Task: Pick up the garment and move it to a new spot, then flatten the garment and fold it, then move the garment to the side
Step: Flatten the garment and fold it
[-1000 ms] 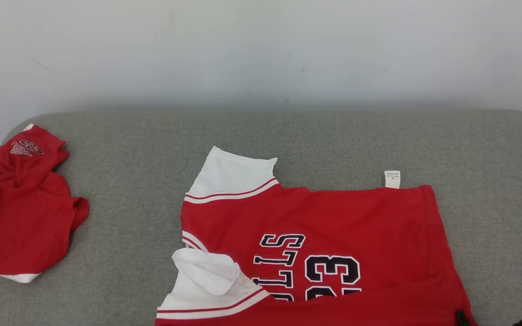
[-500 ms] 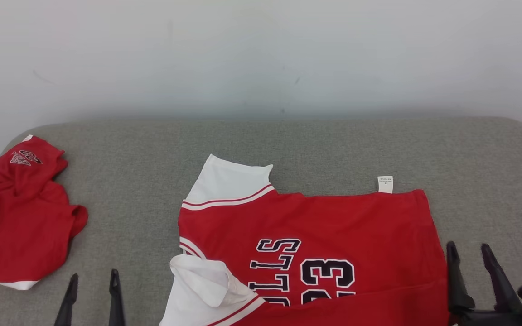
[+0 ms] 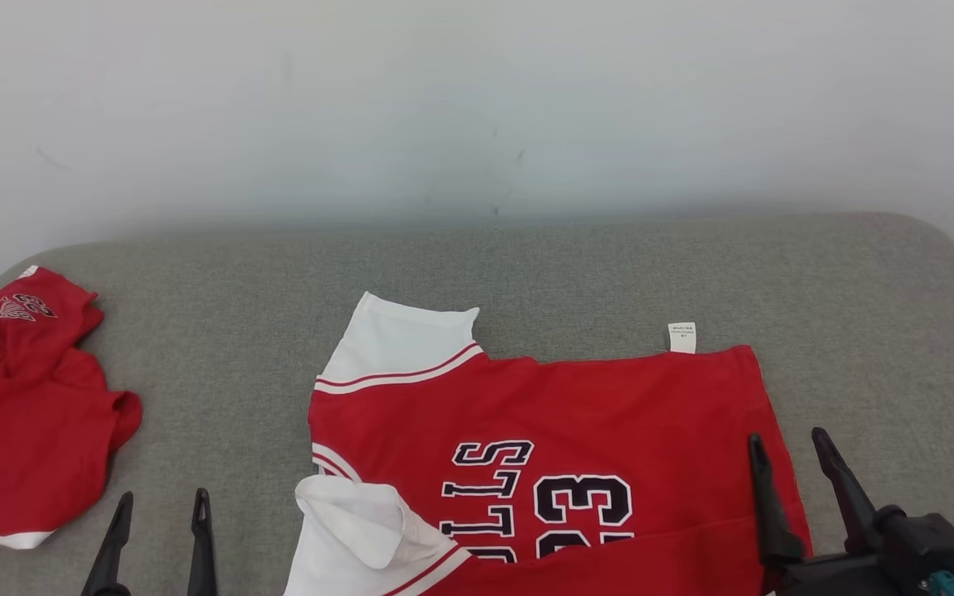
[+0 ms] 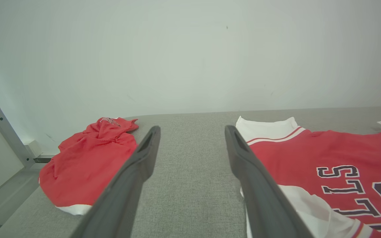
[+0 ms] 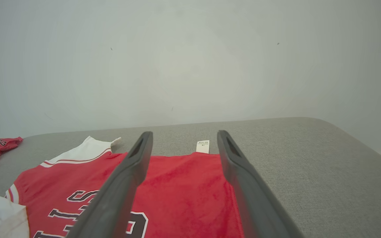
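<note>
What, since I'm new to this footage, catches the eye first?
A red jersey lies spread across the middle of the grey pad, number 23 showing, one white sleeve crumpled at its near left. A second red garment sits bunched at the left edge. The left gripper and right gripper stand open at the near edge.

A plain off-white wall (image 3: pixel 477 99), faintly scuffed, rises behind a grey woven-fabric padded surface (image 3: pixel 609 265) with rounded far corners. The light is soft and even, leaving a dim shadow where surface meets wall. In the left wrist view a grey metal post (image 4: pixel 7 137) slants at the far left, above what may be pale floor (image 4: pixel 2 195).
</note>
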Tool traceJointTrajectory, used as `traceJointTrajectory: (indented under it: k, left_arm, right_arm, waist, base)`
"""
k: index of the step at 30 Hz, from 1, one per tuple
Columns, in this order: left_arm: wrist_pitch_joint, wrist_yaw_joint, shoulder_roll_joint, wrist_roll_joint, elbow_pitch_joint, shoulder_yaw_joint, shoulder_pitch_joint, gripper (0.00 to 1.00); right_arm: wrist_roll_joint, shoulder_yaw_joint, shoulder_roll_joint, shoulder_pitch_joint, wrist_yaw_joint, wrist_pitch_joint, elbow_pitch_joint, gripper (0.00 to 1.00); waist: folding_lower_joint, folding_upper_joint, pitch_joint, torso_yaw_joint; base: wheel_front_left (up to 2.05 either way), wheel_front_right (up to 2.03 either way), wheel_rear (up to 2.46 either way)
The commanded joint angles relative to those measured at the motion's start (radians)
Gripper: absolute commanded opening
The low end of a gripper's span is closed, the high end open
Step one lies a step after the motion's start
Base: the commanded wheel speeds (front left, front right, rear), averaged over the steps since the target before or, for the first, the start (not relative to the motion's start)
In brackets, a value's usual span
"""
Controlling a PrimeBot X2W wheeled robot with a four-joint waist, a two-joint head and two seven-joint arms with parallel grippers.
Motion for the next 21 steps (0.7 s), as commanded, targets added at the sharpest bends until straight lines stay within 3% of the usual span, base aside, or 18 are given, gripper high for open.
traceJointTrajectory:
  k: [1,14,21]
  left_arm:
    - [0.003,-0.006,0.003,-0.005,-0.003,-0.001,-0.007,1.00]
    - [0.010,0.015,0.023,-0.063,-0.028,0.059,0.031,1.00]
    - [0.022,0.006,0.032,-0.081,-0.042,0.059,0.056,1.00]
  right_arm:
    - [-0.009,0.009,0.004,-0.014,-0.002,-0.009,0.007,1.00]
    - [-0.022,0.005,0.035,-0.030,-0.002,-0.006,0.054,1.00]
    - [-0.024,-0.009,0.040,-0.020,-0.002,0.017,0.059,1.00]
  waist:
    - [0.0000,0.0000,0.000,-0.002]
    - [0.0000,0.0000,0.002,-0.014]
    - [0.0000,0.0000,0.009,-0.009]
  base:
    - [0.00,0.00,0.00]
    - [0.00,0.00,0.00]
    - [0.00,0.00,0.00]
